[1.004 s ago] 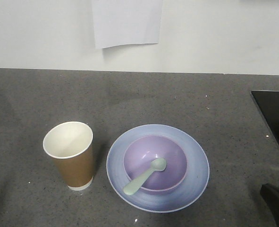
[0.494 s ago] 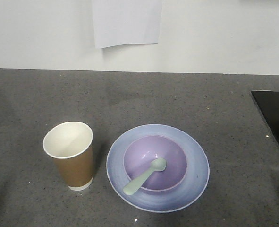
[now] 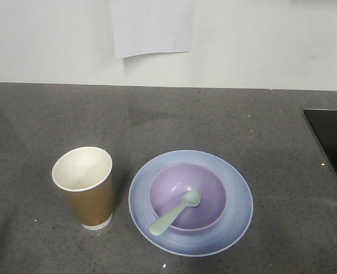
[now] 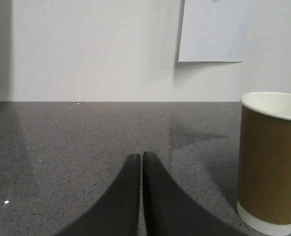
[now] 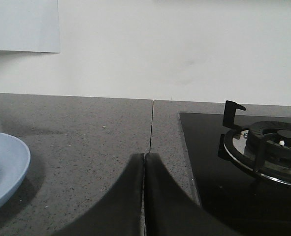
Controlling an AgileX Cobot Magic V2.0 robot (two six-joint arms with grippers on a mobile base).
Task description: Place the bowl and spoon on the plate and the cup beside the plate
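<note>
With the bowl [image 3: 187,197] centred on the plate [image 3: 239,200], the spoon [image 3: 174,213] resting in the bowl and the cup [image 3: 86,187] just beside the plate, the layout looks finished, so the left gripper [image 4: 142,162] and right gripper [image 5: 144,162] sit empty, fingers pressed together.

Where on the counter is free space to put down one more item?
Bare counter runs between the wall and the plate; also left of the cup, and between plate and black cooktop. The cup-plate gap is narrow.

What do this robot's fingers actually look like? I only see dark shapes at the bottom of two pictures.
Only the fingers show. The left gripper has two matte black fingers, broad at the base and curving to narrow tips. The right gripper looks identical. No cables, markings or arm casing are visible.
</note>
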